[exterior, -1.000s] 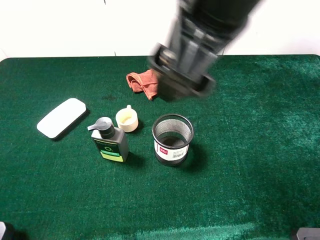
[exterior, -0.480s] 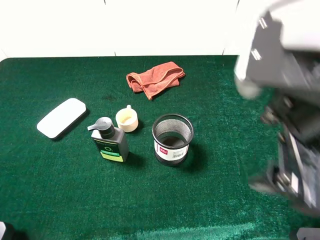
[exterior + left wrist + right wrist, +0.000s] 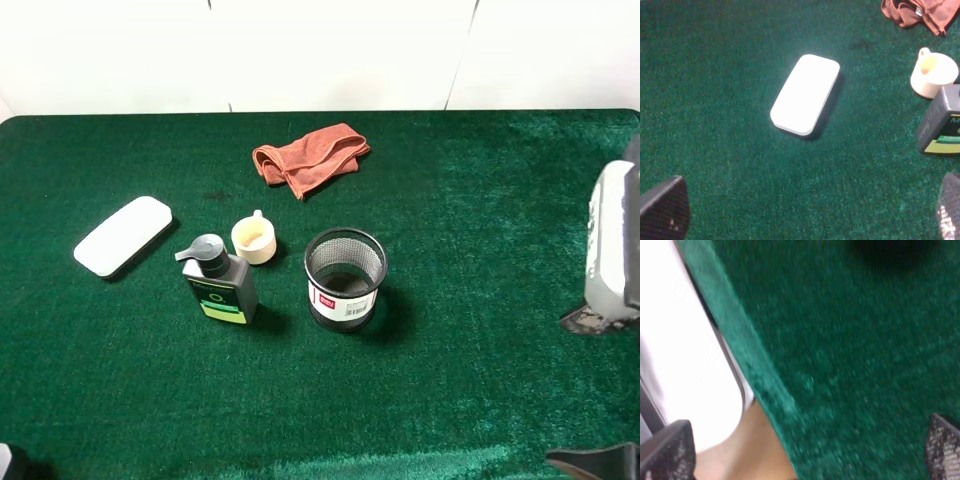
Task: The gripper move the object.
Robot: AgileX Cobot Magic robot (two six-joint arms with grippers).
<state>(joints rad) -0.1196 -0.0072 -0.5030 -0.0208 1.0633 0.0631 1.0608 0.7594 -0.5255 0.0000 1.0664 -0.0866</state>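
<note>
The dark grey pump bottle [image 3: 220, 285] with a black pump and a yellow-green label stands upright left of the table's middle. No gripper touches it. Its edge also shows in the left wrist view [image 3: 942, 127]. My left gripper [image 3: 805, 220] is open and empty, with only its two dark fingertips [image 3: 662, 210] showing, above the table near a white flat object. My right gripper [image 3: 805, 455] is open and empty over the table's edge, and its view is blurred. Part of the right arm [image 3: 612, 255] shows at the right edge, far from the bottle.
A black mesh cup [image 3: 345, 278] with a barcode label stands right of the bottle. A small cream cup [image 3: 254, 240] sits just behind the bottle. A white flat oblong object [image 3: 123, 235] lies at the left. A red-brown cloth [image 3: 310, 157] lies at the back.
The right arm swept from above the cloth at the back middle over to the right edge of the table. The bottle and other objects have not moved.
</note>
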